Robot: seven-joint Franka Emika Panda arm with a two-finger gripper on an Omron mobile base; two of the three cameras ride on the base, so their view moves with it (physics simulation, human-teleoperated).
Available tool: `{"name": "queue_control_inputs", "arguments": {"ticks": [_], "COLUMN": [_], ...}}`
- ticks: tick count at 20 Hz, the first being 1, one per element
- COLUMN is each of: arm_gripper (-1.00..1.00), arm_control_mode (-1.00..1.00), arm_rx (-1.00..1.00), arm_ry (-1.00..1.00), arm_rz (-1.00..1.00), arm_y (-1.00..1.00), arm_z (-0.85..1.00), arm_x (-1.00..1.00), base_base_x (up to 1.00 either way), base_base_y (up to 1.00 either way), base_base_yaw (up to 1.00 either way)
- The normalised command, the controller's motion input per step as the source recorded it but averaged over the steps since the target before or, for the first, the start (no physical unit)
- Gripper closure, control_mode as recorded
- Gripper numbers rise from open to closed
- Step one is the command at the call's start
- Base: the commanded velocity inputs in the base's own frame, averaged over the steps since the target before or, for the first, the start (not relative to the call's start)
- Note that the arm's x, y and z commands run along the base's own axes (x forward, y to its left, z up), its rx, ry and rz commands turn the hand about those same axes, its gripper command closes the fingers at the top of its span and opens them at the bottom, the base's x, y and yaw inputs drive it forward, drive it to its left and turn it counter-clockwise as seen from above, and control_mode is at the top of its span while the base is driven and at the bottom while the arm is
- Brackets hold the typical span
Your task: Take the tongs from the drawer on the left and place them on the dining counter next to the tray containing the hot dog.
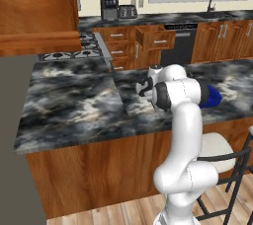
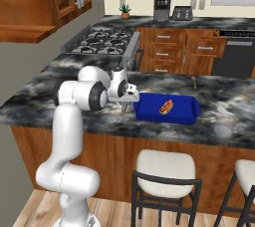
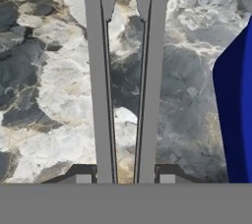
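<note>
Gripping the tongs (image 3: 101, 95) between its fingertips, tool (image 3: 125, 176) closed on them, over dining counter (image 3: 44, 95), blue tray (image 3: 238, 110) beside

We're in a home kitchen — gas stove (image 2: 102, 42), coffee maker (image 2: 162, 7), wood cabinets (image 1: 225, 39), bar stools (image 2: 166, 173).

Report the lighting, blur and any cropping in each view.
Left base view: even, shadowless light, soft render; the arm hides most of the blue tray. Right base view: same flat light, hot dog sharp enough. Hand view: tongs crisp, cropped at the top edge.
</note>
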Motion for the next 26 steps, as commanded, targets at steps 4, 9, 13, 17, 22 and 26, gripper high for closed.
{"name": "queue_control_inputs", "arguments": {"ticks": [4,9,13,17,22,26], "arm_gripper": [-1.0,-1.0,-1.0,-1.0,-1.0,-1.0], "arm_control_mode": [-1.0,-1.0,-1.0,-1.0,-1.0,-1.0], "arm_rx": [0.0,0.0,0.0,0.0,0.0,0.0], "arm_ry": [0.0,-0.04,-0.11,-0.13,-0.16,-0.16], "arm_rz": [0.0,0.0,0.0,-0.03,-0.05,-0.06], "arm_y": [-0.02,-0.1,-0.15,-0.08,0.0,0.0], "arm_z": [-0.06,0.0,0.08,0.4,0.57,0.62], "arm_x": [0.16,0.01,-0.06,-0.38,-0.43,-0.4], "base_base_x": [0.0,0.0,0.0,0.0,0.0,0.0], "base_base_y": [0.0,0.0,0.0,0.0,0.0,0.0], "base_base_yaw": [0.0,0.0,0.0,0.0,0.0,0.0]}}
